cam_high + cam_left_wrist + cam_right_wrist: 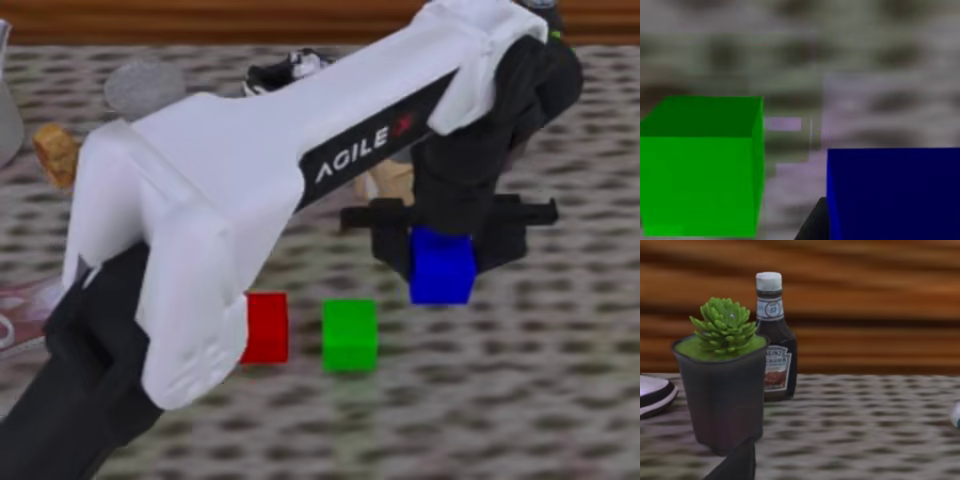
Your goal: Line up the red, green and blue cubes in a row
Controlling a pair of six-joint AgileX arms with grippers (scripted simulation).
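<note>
Jaws of the left gripper point(440, 262) were closed on the blue cube point(441, 266), at 2 o'clock from the green cube point(349, 335) and apart from it. Red cube point(266, 327) sat at 9 o'clock of green, on the counter point(520, 400). Right gripper: out of sight.

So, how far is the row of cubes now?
Red cube and green cube already sit side by side on the table. The left gripper holds the blue cube right of the green, higher in the top view. Left: set it in line.
</note>
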